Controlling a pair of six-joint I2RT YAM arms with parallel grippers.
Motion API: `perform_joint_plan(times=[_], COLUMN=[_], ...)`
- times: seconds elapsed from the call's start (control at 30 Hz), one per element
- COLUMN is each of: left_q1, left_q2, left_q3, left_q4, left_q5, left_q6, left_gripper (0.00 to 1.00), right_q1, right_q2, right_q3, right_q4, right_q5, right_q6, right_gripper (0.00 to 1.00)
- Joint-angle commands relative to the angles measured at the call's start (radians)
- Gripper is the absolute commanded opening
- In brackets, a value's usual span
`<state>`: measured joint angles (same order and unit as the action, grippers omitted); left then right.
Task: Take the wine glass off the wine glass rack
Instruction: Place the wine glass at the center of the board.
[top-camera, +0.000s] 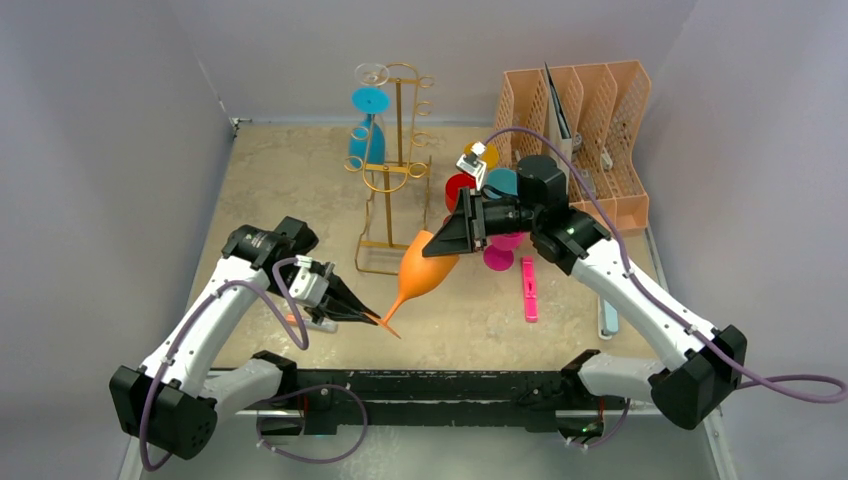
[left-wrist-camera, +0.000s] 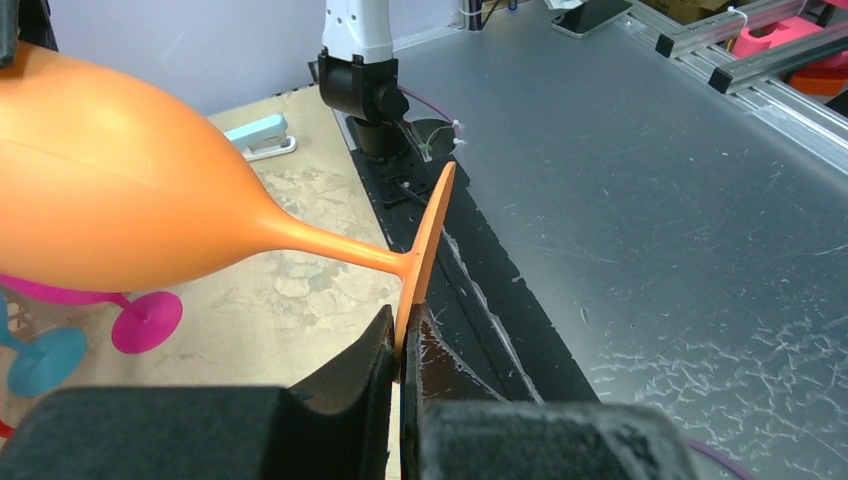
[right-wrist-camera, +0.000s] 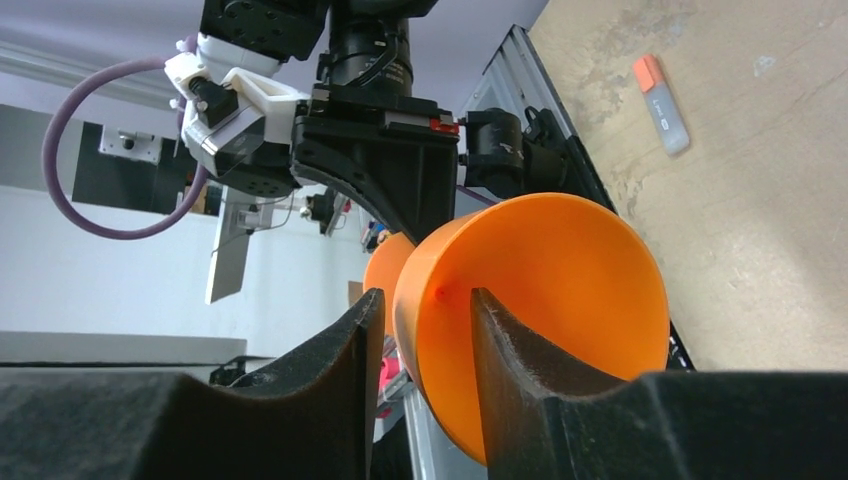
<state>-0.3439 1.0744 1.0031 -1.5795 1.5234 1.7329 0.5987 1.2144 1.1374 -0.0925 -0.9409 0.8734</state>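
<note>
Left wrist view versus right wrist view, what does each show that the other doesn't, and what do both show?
Left wrist only: the thin stem of the orange plastic wine glass, and a pale blue stapler. Right wrist only: the glass's open rim, with the right gripper straddling its wall, and a small grey stick with an orange cap. Both: the glass's bowl and the left gripper at its foot.
</note>
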Motion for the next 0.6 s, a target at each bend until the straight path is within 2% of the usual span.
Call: perform_joint_plan(times=[0.0,0.07,0.17,0.33,0.47,0.57], left_q1=[0.0,0.001,0.0,0.002,0.003,0.003], left_q2=[-0.018,-0.022,-0.022,-0.024,-0.04,-0.088], left_q3=[0.026,0.025,0.025,0.035,0.049,0.044], left_q4=[-0.085,-0.073,-0.058,-0.028,0.034,0.207], left_q5=[0.135,0.132,0.124,0.103,0.061,-0.019], left_q6=[-0.027,-0.041,-0.06,-0.107,-0.202,-0.441], left_gripper=[0.0,0.0,0.0,0.0,0.0,0.0], right_q1=[0.009,0.009,0.009,0.009,0.01,0.01], right_q2=[-0.047,-0.05,-0.052,-0.069,-0.076,-0.076], right_q3=[0.068,0.084,0.087,0.075,0.071,0.067], right_q4=[-0.045,-0.074,-0.103,-0.101,-0.092,-0.084], right_q5=[-0.063,-0.063,-0.089,-0.089,-0.084,-0.084], right_q6=[-0.044,-0.059,-0.069,-0.074,-0.072,-0.069], right_gripper=[0.37,0.32,0.17,0.0,0.0,0.0])
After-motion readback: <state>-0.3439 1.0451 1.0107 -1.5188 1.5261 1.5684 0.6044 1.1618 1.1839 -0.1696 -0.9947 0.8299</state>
